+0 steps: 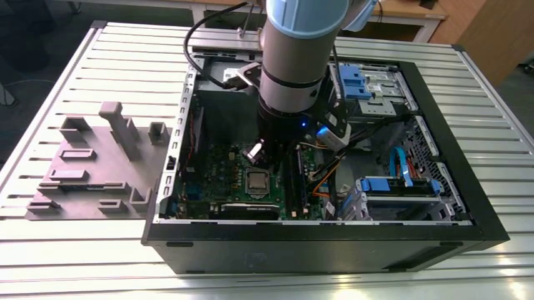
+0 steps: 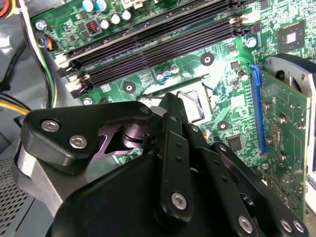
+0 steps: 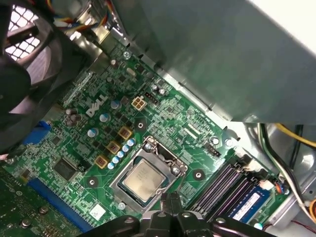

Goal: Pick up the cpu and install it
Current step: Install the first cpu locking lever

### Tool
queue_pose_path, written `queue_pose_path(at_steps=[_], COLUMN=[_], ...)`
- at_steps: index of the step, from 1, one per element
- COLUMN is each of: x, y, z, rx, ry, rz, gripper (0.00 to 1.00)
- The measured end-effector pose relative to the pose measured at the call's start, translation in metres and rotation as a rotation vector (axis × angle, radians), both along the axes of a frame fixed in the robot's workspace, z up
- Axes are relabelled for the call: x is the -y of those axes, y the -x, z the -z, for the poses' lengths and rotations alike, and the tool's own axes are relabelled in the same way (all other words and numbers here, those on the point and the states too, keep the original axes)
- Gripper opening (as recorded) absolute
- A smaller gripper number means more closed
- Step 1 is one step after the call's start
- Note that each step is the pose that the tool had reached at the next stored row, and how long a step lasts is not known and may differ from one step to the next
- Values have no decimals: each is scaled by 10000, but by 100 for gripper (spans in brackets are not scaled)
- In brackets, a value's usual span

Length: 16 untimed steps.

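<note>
The cpu (image 1: 257, 181) is a small square chip with a pale metal top, lying flat inside the metal-framed socket (image 3: 173, 157) of the green board (image 1: 219, 164) in the open computer case. In the first wrist view the cpu (image 3: 143, 179) lies just beside my gripper (image 3: 170, 198), whose two dark fingers are pressed together with nothing between them. In the second wrist view the gripper (image 2: 168, 98) hangs over the socket frame (image 2: 193, 104) and hides the chip. In the exterior view the gripper (image 1: 254, 153) hovers a little above the board, slightly behind the cpu.
A grey moulded fixture tray (image 1: 92, 169) stands on the slatted table at the exterior view's left. Inside the case are a power-supply box (image 3: 237, 49), memory slots (image 2: 148, 44), an upright expansion card (image 2: 281, 133), a fan (image 3: 19, 59), blue drive caddies (image 1: 354, 81) and loose cables (image 1: 326, 178).
</note>
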State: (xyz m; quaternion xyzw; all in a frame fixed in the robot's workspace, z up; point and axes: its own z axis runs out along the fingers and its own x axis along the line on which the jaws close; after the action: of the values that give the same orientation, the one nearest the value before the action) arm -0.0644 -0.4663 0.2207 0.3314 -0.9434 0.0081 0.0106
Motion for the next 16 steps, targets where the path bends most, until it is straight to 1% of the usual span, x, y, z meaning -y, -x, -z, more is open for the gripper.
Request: queue_pose_path(at_steps=[2, 5, 14, 16], x=[17, 30, 37, 37], y=[0, 0, 0, 0], z=[23, 56, 141, 146], rx=[0, 1, 0, 0], ry=[0, -2, -1, 0], rz=[0, 1, 5, 5], gripper=[10, 10, 10, 10])
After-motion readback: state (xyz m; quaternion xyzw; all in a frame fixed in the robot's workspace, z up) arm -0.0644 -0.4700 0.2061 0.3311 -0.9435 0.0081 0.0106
